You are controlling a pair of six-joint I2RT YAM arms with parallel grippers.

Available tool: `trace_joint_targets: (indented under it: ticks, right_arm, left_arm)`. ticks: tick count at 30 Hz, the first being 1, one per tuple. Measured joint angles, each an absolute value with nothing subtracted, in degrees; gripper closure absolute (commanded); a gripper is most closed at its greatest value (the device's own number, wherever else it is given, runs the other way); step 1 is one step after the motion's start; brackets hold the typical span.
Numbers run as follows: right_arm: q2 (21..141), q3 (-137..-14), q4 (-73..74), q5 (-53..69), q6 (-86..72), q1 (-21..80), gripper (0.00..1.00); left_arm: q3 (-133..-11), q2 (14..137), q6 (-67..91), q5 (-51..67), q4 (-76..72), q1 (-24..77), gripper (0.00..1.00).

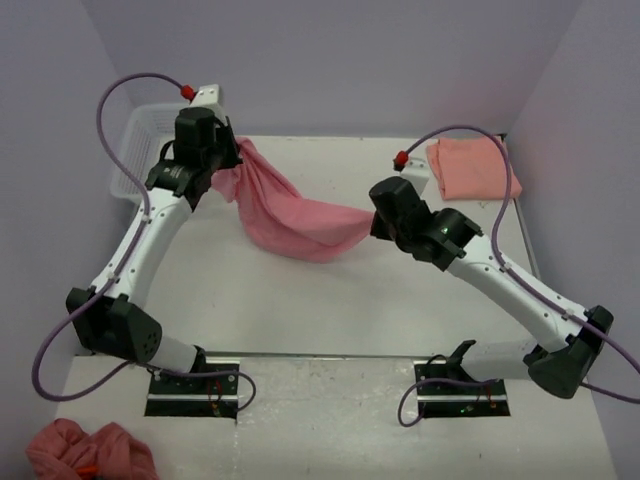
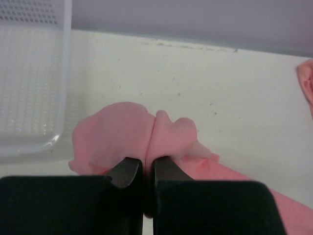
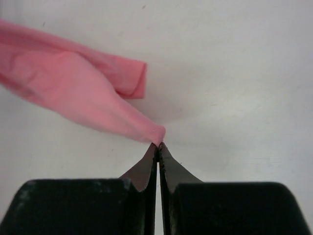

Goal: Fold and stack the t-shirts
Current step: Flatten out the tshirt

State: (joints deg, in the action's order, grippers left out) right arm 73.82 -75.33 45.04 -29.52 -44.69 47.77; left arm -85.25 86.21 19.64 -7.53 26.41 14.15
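Rose-pink cotton is pinched in both claws: the left gripper (image 2: 146, 164) is clamped on a bunched edge of the rose-pink t-shirt (image 1: 290, 222), and the right gripper (image 3: 158, 146) is closed on a thin, twisted corner. Gripped at two ends, the shirt sags like a sling over the table (image 1: 300, 310), probably so it can be spread before being laid flat for folding. Its long axis runs from far left, near the basket (image 1: 130, 150), towards right of centre. The salmon-orange t-shirt (image 1: 470, 168) lies folded in the far right corner, well apart.
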Motion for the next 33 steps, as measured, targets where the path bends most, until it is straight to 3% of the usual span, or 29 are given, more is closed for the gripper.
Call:
trace_joint_targets:
  ticks: [11, 16, 28, 33]
  right_arm:
    - [72.55, -90.87, 51.90, -36.88, -28.95, 31.16, 1.00]
    - [71.00, -95.74, 52.01, -38.28, -23.83, 30.74, 1.00]
    - [60.97, -106.63, 55.88, -44.16, -17.74, 31.57, 1.00]
    - [57.60, -107.04, 56.45, -46.04, -16.43, 31.73, 1.00]
  left_arm:
    - [-88.95, 74.52, 15.33, -4.93, 31.99, 14.15, 1.00]
    - [-88.92, 71.94, 13.89, 0.73, 34.17, 14.15, 1.00]
    - [-88.05, 52.10, 12.40, 23.81, 32.73, 14.15, 1.00]
    - [-86.72, 49.63, 12.99, 26.96, 30.94, 14.15, 1.00]
